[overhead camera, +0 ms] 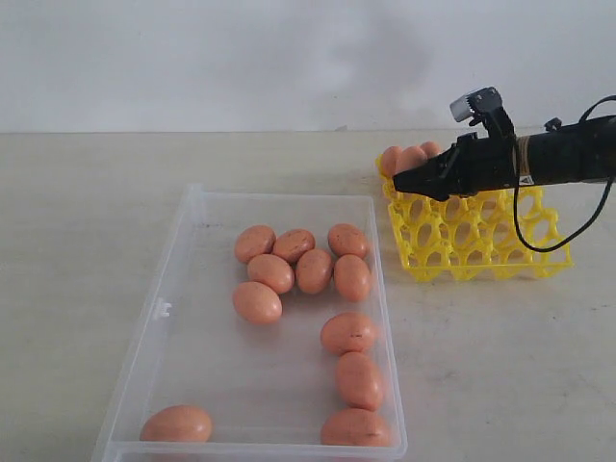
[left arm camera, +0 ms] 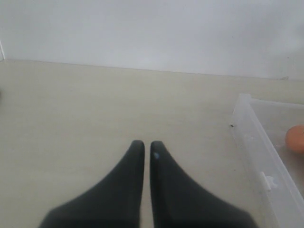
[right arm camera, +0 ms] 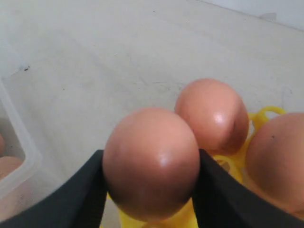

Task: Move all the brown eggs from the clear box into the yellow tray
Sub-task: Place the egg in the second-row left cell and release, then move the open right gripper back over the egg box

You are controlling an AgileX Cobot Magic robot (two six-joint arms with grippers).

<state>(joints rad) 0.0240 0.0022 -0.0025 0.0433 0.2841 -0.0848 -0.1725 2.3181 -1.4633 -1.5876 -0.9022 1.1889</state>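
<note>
Brown egg [right arm camera: 151, 161], gripped by right claw [right arm camera: 151, 157], overhangs yellow tray's [overhead camera: 423, 269] corner.

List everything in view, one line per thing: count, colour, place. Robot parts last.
table: one, beige, under everything.
clear box: one, transparent, centre-left.
yellow tray: one, yellow, right of the box.
boxed eggs: eleven, orange-brown; seven bunched at the far end, three along the right wall, one in the near left corner.
tray eggs: at least two, orange-brown, far row; the arm may hide more.
held egg: one, orange-brown, gripped at the tray's far left corner.
right gripper: one, black, shut on the held egg.
left gripper: one, black, shut and empty, over bare table beside the box.
</note>
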